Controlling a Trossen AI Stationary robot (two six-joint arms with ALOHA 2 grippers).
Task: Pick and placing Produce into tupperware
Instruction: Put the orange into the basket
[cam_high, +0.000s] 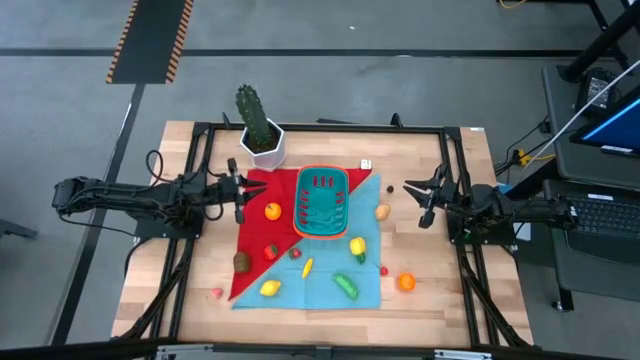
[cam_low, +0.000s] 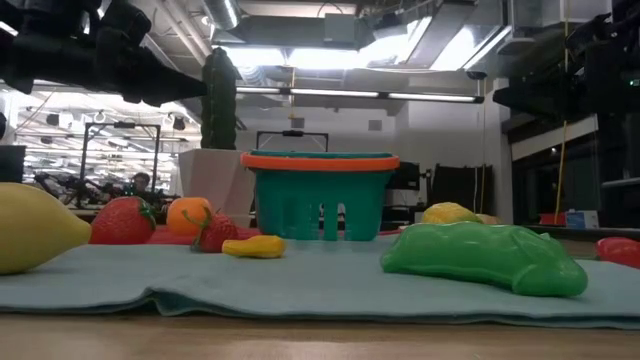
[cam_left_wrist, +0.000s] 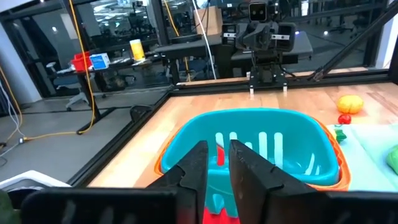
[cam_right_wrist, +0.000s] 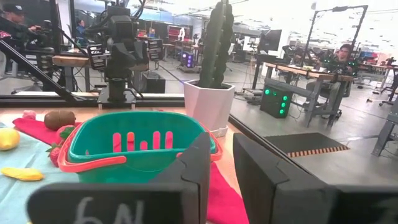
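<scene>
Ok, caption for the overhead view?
Toy produce scattered around an empty teal tub, both arms waiting at the table's sides.
</scene>
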